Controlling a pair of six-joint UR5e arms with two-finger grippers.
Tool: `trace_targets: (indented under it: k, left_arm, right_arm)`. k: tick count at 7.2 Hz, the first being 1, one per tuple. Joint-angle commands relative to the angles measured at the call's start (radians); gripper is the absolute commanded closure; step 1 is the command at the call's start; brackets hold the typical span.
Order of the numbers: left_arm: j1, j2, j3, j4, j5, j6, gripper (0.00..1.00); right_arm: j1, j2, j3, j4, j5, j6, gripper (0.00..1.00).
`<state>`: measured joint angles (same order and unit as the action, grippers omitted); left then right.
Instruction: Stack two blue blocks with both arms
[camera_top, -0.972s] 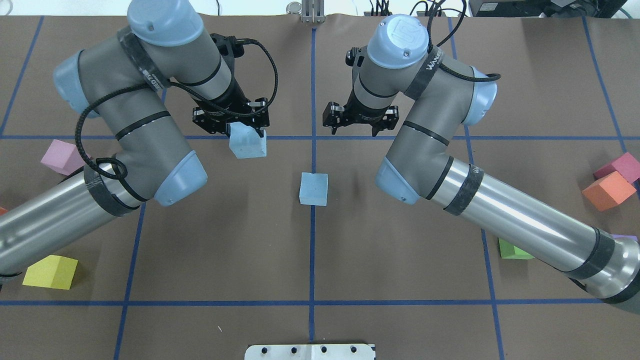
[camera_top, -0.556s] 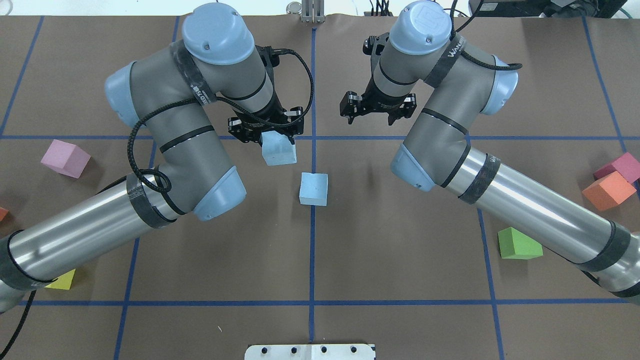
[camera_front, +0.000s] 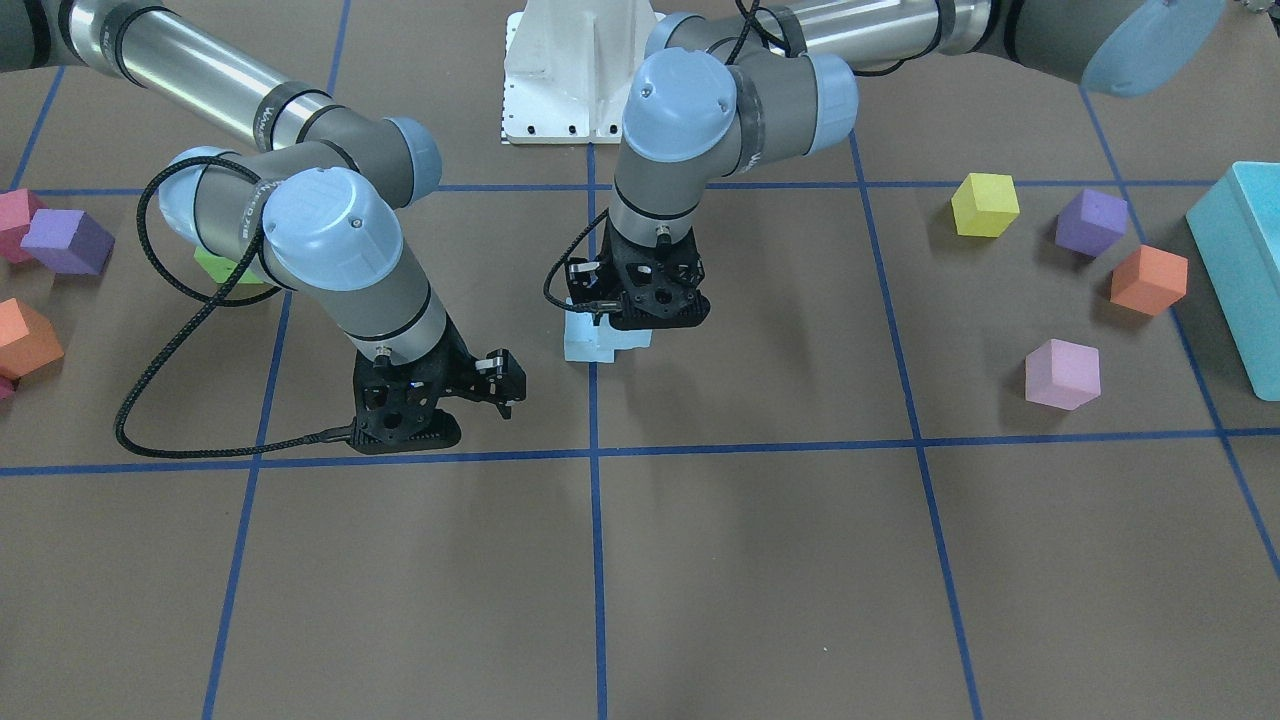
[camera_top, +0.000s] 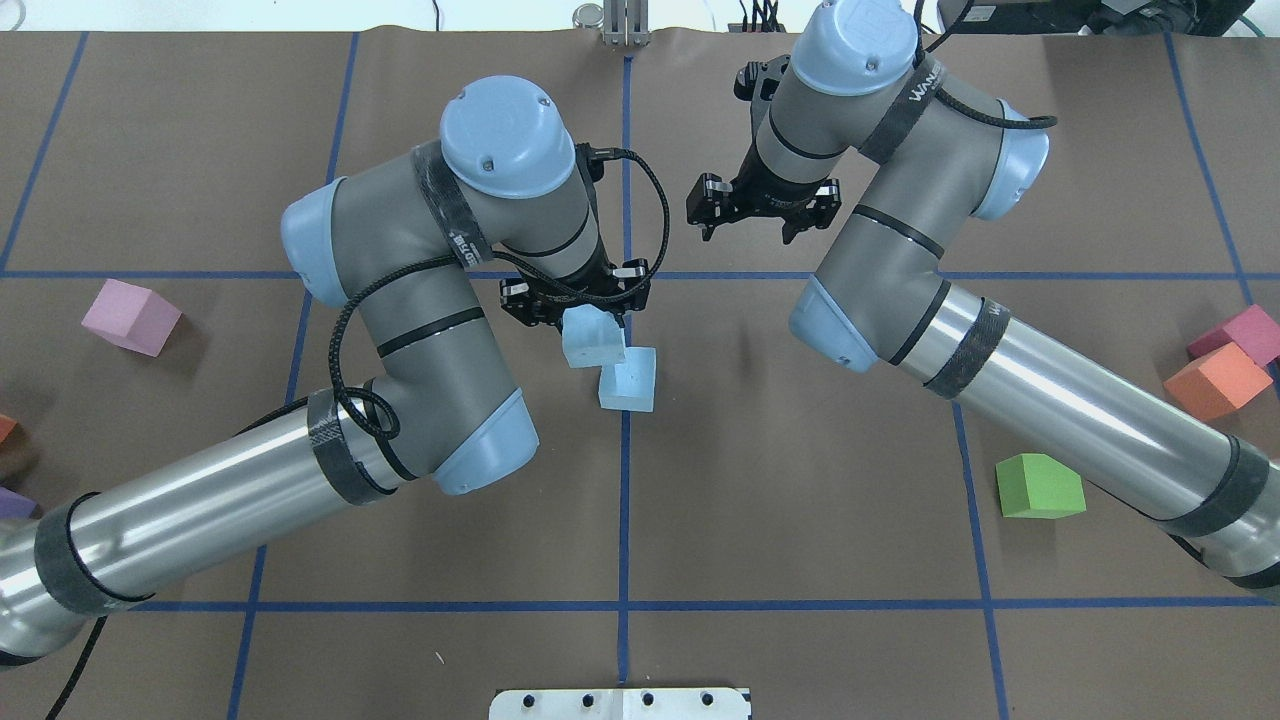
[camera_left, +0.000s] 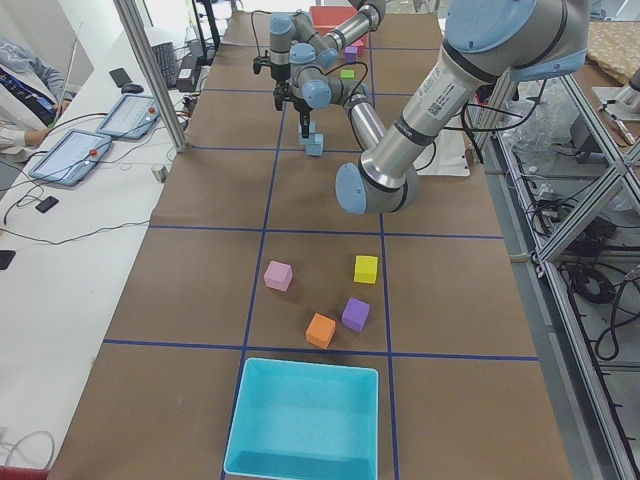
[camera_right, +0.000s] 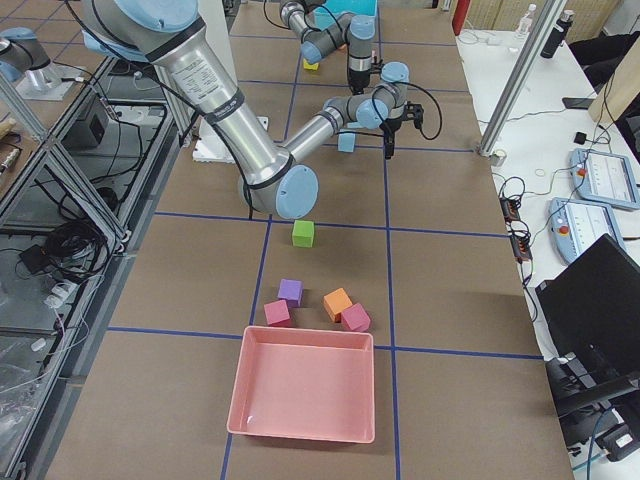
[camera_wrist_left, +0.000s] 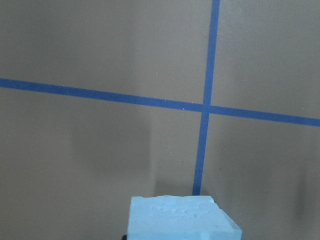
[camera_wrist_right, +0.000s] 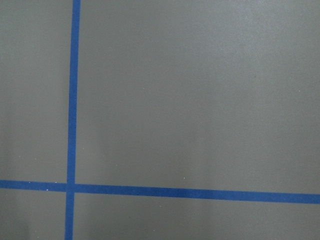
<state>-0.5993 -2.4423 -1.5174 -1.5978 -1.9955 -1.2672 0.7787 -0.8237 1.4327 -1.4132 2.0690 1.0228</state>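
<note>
Nearest, at the overhead view's bottom edge, sits a white bolted plate (camera_top: 620, 703), with a green cube (camera_top: 1040, 487) at its 2 o'clock. Farther in, one blue block (camera_top: 630, 384) rests on the brown table (camera_top: 780, 500), straddling the centre tape line (camera_top: 622, 520). The second blue block (camera_top: 594, 342) hangs at its 11 o'clock, pinched between the fingers of the left gripper (camera_top: 588, 318). It overlaps the resting one's far left corner and seems raised just above it, though contact is hard to judge from any view. The left wrist camera shows only that block's pale top edge below a tape crossing. Farther still, at 1 o'clock of the resting block, the right gripper (camera_top: 747, 236) hovers with its fingers spread wide, holding nothing. A black strap (camera_top: 912, 88) on the right arm (camera_top: 1050, 400) reads "WAN" before curling out of sight, and the joint cap (camera_top: 862, 40) above it bears an embossed logo cut by the frame edge.
</note>
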Motion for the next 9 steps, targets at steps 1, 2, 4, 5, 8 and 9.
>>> trace_targets:
  k: [1,2,4,5,8,9]
  left_arm:
    - [0.016,-0.027,0.029,-0.008,0.011,0.009,0.38]
    - [0.022,-0.027,0.029,-0.010,0.011,0.009,0.38]
    - [0.033,-0.024,0.029,-0.010,0.011,0.009,0.36]
    - [0.042,-0.021,0.029,-0.011,0.014,0.008,0.31]
    - [0.052,-0.026,0.020,-0.014,0.046,0.008,0.03]
    - [0.050,-0.024,0.011,-0.013,0.046,0.011,0.02]
  right_arm:
    - [0.001,0.000,0.000,0.000,0.000,0.000,0.00]
    - [0.001,0.000,0.000,0.000,-0.001,0.000,0.00]
    - [0.001,-0.002,0.000,0.000,0.000,0.000,0.00]
    - [0.001,-0.002,0.000,0.000,-0.001,0.000,0.00]
    - [-0.001,-0.002,0.000,0.002,-0.001,0.000,0.00]
    - [0.001,-0.002,0.002,0.002,-0.003,-0.003,0.00]
